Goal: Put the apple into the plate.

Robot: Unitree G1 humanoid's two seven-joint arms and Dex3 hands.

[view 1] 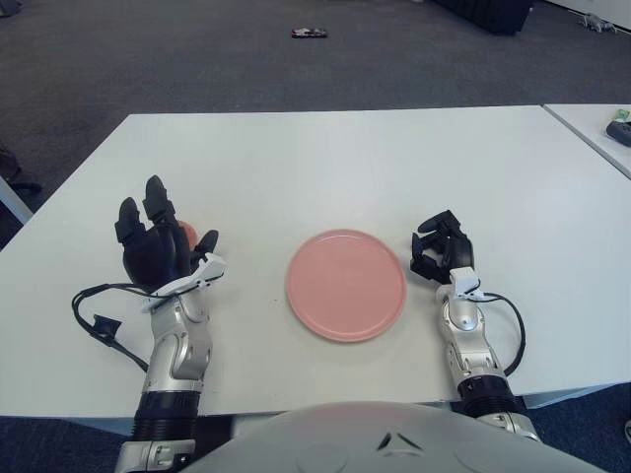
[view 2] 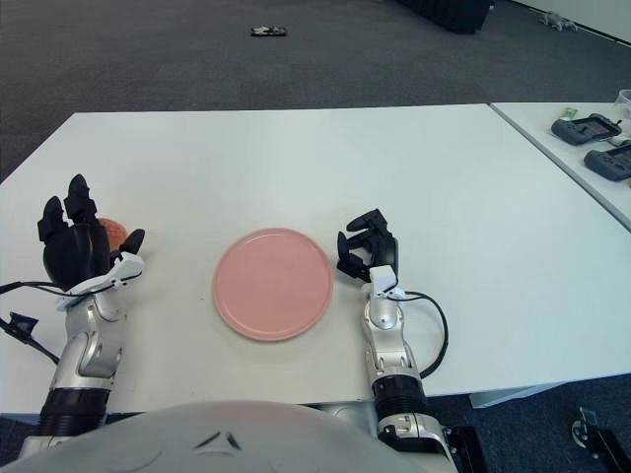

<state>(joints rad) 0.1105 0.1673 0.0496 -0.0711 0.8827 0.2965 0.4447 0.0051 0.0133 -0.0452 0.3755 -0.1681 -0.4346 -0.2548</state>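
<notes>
A red-orange apple (view 1: 185, 233) lies on the white table (view 1: 345, 158) at the left, mostly hidden behind my left hand (view 1: 168, 222). Only a sliver of it shows between the fingers and the thumb. That hand is held about level on the near side of the apple with its fingers spread forward, and I cannot tell if it touches the fruit. The empty pink plate (view 1: 346, 285) sits in the middle near the front edge, right of the apple. My right hand (view 1: 439, 246) shows just right of the plate, fingers curled, holding nothing.
A black cable (view 1: 99, 320) loops off my left forearm near the table's front left edge. A second table (view 2: 582, 158) at the right carries dark devices (view 2: 592, 128). A small dark object (view 1: 309, 33) lies on the far floor.
</notes>
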